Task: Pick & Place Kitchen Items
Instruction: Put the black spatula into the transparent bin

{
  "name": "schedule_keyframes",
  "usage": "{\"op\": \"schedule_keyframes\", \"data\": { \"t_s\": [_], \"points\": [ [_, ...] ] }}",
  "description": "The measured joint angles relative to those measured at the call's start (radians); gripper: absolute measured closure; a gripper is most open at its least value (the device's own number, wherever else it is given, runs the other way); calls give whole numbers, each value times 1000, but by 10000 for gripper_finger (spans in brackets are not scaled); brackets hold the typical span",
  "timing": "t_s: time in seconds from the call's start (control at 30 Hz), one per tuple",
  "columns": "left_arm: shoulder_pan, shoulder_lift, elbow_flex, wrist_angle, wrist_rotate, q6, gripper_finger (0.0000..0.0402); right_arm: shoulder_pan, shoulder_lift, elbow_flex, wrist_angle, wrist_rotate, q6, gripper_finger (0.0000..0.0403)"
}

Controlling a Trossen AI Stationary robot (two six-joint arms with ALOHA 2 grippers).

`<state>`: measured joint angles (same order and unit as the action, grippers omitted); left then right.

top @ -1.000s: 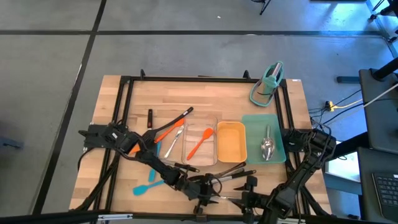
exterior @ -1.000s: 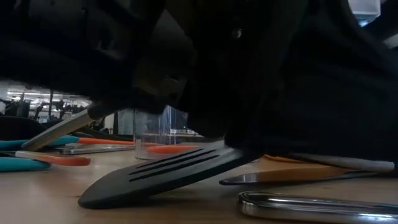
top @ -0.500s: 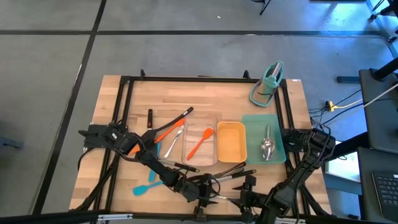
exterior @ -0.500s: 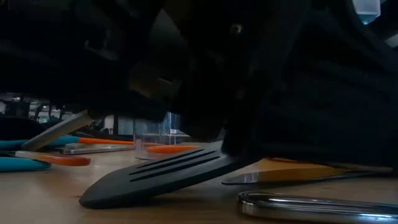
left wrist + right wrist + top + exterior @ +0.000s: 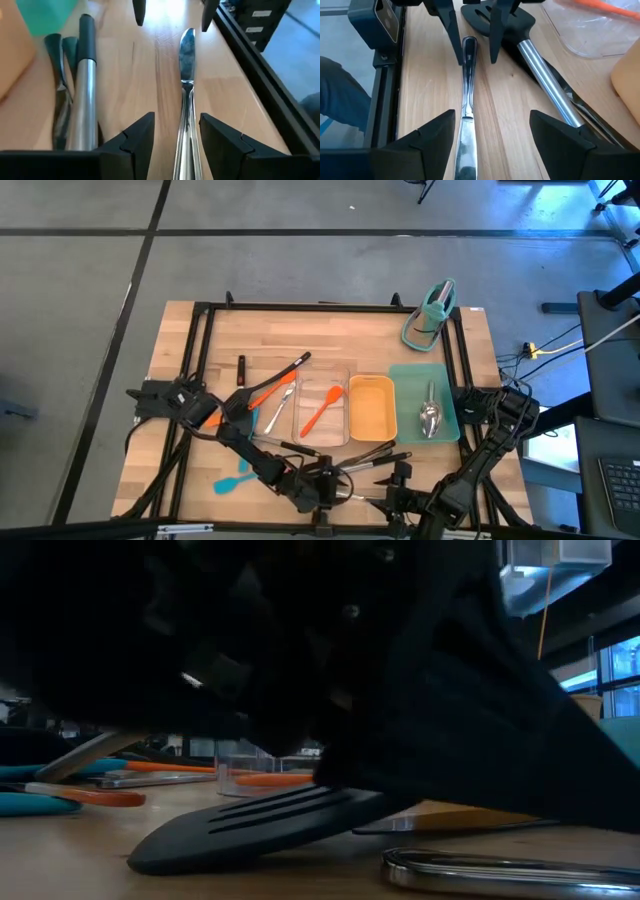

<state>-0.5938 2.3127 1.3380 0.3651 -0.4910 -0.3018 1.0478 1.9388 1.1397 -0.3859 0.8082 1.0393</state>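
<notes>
Left wrist view: left gripper (image 5: pixel 176 132) straddles a steel butter knife (image 5: pixel 186 75), fingers apart, not clamped (turner (image 5: pixel 496 16) alongside); right gripper (image 5: pixel 492 132) faces it, spread wide.

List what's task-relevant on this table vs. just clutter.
Job:
- shiny steel table knife, straddled by the open left gripper and open right gripper
- black slotted turner with steel handle
- orange spatula
- blue spatula
- steel spoon

Lying about:
- clear rectangular tray
- yellow rectangular tray
- flat green tray
- teal stand
</notes>
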Motion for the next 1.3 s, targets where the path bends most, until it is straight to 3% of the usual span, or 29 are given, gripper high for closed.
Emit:
{"op": "schedule_keyframes", "data": {
  "t_s": [0.3, 0.5, 0.73, 0.87, 1.03, 1.17, 1.3],
  "points": [
    [-32, -88, 9, -53, -148, 180, 247, 0, 0, 0, 1, -7, 0, 144],
    [-29, -140, 12, -40, -156, 217, 247, 0, 0, 0, 5, -31, 0, 144],
    [49, -184, 20, -157, -58, 167, 247, 0, 0, 0, 9, -84, 11, 144],
    [84, -191, 115, -402, 29, 77, 246, 0, 0, 0, 10, -106, 21, 144],
    [87, -175, 296, -700, 41, 75, 246, 1, 0, 0, 10, -106, 23, 144],
    [93, -154, 412, -804, 50, 85, 247, 1, 0, 0, 10, -119, 23, 144],
    [101, -57, 541, -891, 78, 121, 246, 1, 0, 0, 11, -155, 28, 144]
  ]
}}
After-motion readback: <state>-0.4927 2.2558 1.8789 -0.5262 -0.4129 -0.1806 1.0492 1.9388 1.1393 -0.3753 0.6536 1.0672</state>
